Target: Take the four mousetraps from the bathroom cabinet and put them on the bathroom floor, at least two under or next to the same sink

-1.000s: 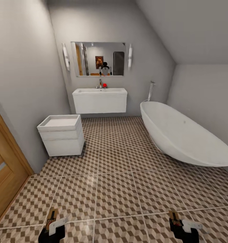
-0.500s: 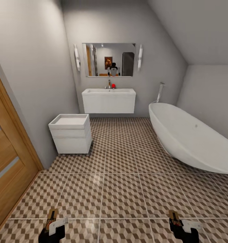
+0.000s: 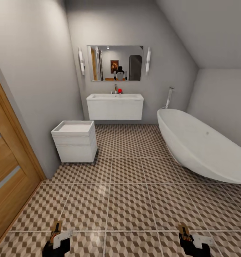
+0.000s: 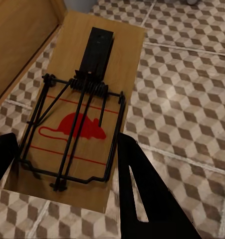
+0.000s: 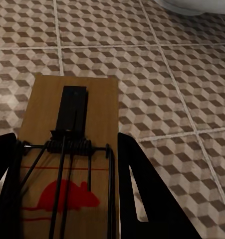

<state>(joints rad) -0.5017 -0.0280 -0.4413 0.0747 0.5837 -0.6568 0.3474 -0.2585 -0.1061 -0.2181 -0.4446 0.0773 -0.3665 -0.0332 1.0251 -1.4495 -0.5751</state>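
Both end effectors slightly lower; each clamped on a mousetrap: L (image 4: 75,134), R (image 5: 67,164).

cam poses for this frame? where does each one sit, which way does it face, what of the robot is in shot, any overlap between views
Head view: high on the robot, facing forward and down at the bathroom sink, bathtub and bathroom floor; left gripper and right gripper at the bottom edge.
Left wrist view: along the fingers, over the left mousetrap.
Right wrist view: along the fingers, over the right mousetrap.
Shared: the cube-patterned floor; both traps.

bathroom floor (image 3: 134,200): brown-beige cubes | mousetrap (image 4: 87,119): tan, red mouse, seemingly printed
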